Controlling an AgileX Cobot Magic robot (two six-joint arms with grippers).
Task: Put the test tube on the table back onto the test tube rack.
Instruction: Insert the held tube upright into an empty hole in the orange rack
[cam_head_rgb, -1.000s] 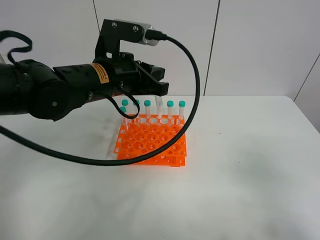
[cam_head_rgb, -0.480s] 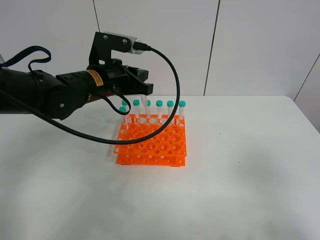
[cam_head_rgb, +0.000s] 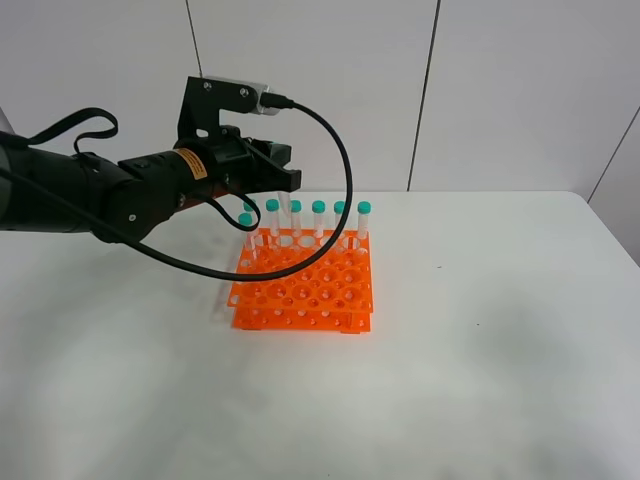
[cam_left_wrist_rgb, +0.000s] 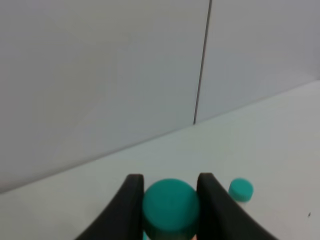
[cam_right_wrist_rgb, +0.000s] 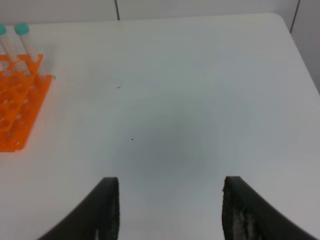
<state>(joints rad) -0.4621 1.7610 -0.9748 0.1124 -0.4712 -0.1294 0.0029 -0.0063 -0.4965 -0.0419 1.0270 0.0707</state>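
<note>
The orange test tube rack (cam_head_rgb: 305, 285) stands on the white table (cam_head_rgb: 480, 330). Several teal-capped tubes stand upright in its back row, among them one mid-row (cam_head_rgb: 318, 207). None lies on the table, and I cannot tell the test tube from the others. My left gripper (cam_head_rgb: 289, 182) hovers above and a little in front of the left part of that row. In the left wrist view its black fingers (cam_left_wrist_rgb: 134, 197) flank a blurred teal cap (cam_left_wrist_rgb: 170, 207), jaws about a cap's width apart. My right gripper (cam_right_wrist_rgb: 170, 182) is open and empty over bare table.
A black cable (cam_head_rgb: 340, 150) loops from the left wrist camera down in front of the rack's left side. A grey panelled wall (cam_head_rgb: 500, 90) rises behind the table. The rack's corner with two tubes (cam_right_wrist_rgb: 22, 30) shows in the right wrist view.
The left gripper has drawn back to the left, away from the mid-row tube it covered a second ago. That tube's teal cap now shows, standing in the rack.
</note>
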